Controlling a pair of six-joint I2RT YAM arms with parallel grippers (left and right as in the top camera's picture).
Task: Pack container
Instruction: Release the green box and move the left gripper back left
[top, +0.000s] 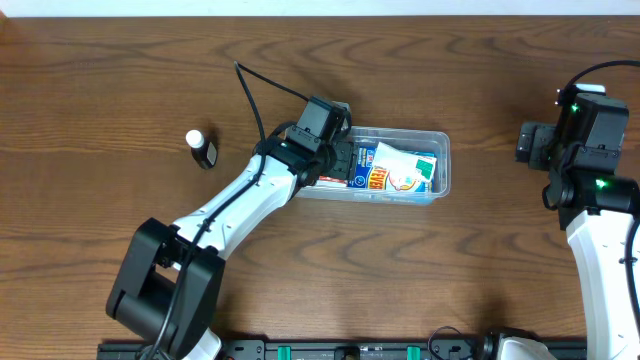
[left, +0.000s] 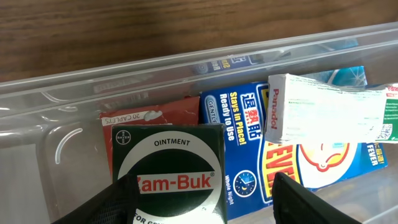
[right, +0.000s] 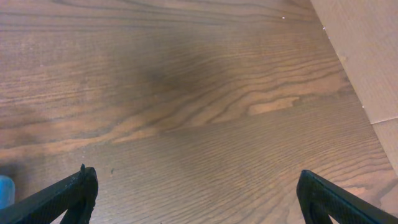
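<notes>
The container (top: 444, 152) is a clear shallow tub at the table's middle; its rim also shows in the left wrist view (left: 186, 62). Inside lie a dark green Zam-Buk ointment box (left: 168, 162), a red caplets packet (left: 155, 115), a blue fever-patch box (left: 249, 143) and a white Panadol box (left: 329, 115) on top. My left gripper (left: 199, 208) is open over the tub's left end. The Zam-Buk box lies between its fingers, and the right finger stands apart from it. My right gripper (right: 196, 196) is open and empty above bare table at the far right (top: 530, 142).
A small dark bottle with a white cap (top: 202, 148) lies on the wooden table left of the tub. A pale board edge (right: 367, 56) shows at the right in the right wrist view.
</notes>
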